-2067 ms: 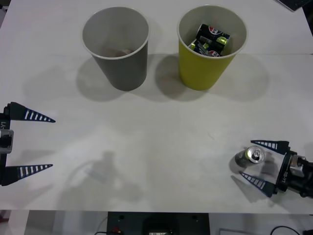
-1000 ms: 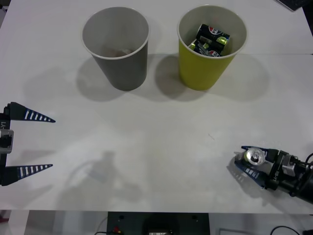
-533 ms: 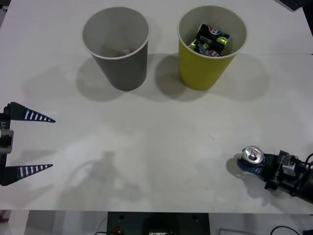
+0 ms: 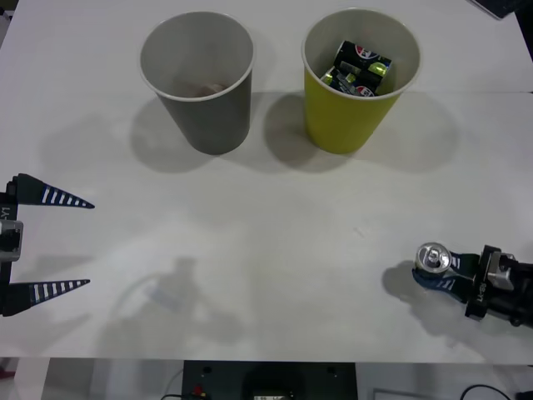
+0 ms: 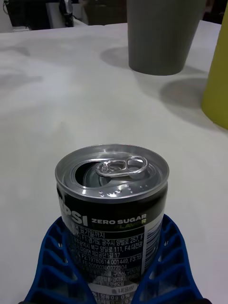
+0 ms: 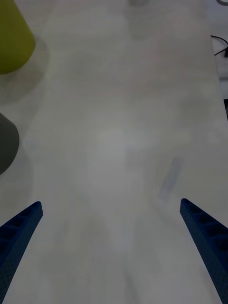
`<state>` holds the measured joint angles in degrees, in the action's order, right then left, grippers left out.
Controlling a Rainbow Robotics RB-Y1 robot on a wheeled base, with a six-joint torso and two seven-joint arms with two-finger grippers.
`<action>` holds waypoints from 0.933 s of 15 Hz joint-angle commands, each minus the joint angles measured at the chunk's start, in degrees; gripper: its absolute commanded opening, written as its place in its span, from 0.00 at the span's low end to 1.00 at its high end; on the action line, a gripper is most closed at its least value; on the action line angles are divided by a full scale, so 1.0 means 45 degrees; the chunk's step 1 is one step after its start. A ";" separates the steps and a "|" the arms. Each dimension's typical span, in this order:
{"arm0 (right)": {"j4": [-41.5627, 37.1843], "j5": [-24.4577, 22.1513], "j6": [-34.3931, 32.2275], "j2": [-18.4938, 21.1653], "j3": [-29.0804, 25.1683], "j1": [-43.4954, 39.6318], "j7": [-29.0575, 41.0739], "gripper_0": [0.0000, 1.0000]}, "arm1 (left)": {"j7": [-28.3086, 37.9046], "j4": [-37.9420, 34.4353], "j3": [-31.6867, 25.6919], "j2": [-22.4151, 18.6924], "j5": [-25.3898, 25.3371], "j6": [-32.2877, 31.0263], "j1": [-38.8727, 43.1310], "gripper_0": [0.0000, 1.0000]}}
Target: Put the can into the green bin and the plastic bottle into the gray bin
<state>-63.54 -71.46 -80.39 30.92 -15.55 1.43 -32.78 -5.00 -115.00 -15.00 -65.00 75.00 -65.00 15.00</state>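
Right gripper (image 4: 435,273) at the near right corner of the white table (image 4: 275,217), blue ribbed fingers (image 5: 57,259) pressed against both sides of the small dark grey-black Pepsi drink can with a shiny silver top (image 4: 433,261), upright and firmly clamped (tab and opened mouth plain in the right wrist view (image 5: 112,190)). Whether raised off the surface or standing on it, not to be told from here. Farther out, at the far side of the table, the large yellow-green tapered paper cup serving as green bin (image 4: 360,79), already holding a couple of like dark cans (image 4: 360,67) lying inside. Just beside it, toward the robot's left, the large dark gray tapered paper cup serving as gray bin (image 4: 198,79), something faint at its pale bottom, too dim to name. Left gripper (image 4: 50,243) parked at the near left edge, fingers spread wide, holding nothing. No plastic bottle to be made out on the table. By judgement: grasp step done for this can, carry toward the green bin and release over its rim left to do; earlier cans apparently sorted; bottle part either finished or not checkable from these views.
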 commanded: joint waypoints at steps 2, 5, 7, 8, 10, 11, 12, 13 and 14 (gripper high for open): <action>-0.4923 -0.2129 0.0677 0.0004 -0.0783 -0.1822 0.3867 0.00 | 0.0000 0.0001 0.0000 0.0000 0.0000 0.0000 0.0000 1.00; -0.8009 -0.3574 0.1458 0.0004 -0.0881 -0.2818 0.6836 0.00 | 0.0000 0.0001 0.0000 0.0000 0.0000 0.0000 0.0000 1.00; -0.9337 -0.4472 0.1614 0.0043 -0.0881 -0.3033 0.8672 0.00 | 0.0000 0.0001 0.0000 0.0000 0.0000 0.0000 0.0000 1.00; -0.9806 -0.4863 0.1614 0.0082 -0.0881 -0.3052 0.9512 0.00 | 0.0000 0.0001 0.0000 0.0000 0.0000 0.0000 0.0000 1.00; -1.0665 -0.5625 0.1614 0.0297 -0.0861 -0.3013 1.1250 0.00 | 0.0000 0.0001 0.0000 0.0000 0.0000 0.0000 0.0000 1.00; -1.1173 -0.6035 0.1614 0.0473 -0.0822 -0.2994 1.2305 0.00 | 0.0000 0.0001 0.0000 0.0000 0.0000 0.0000 0.0000 1.00; -1.1583 -0.6328 0.1614 0.0609 -0.0764 -0.2994 1.3184 0.00 | 0.0000 0.0001 0.0000 0.0000 0.0000 0.0000 0.0000 1.00; -1.2032 -0.6679 0.1614 0.0805 -0.0686 -0.2955 1.4180 0.00 | 0.0000 0.0001 0.0000 0.0000 0.0000 0.0000 0.0000 1.00; -1.2442 -0.7011 0.1614 0.1000 -0.0568 -0.2916 1.5117 0.00 | 0.0000 0.0001 0.0000 0.0000 0.0000 0.0000 0.0000 1.00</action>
<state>-118.01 -101.77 -73.13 34.69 -18.53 -11.85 31.69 -5.00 -115.00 -15.00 -65.00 75.00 -65.00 15.00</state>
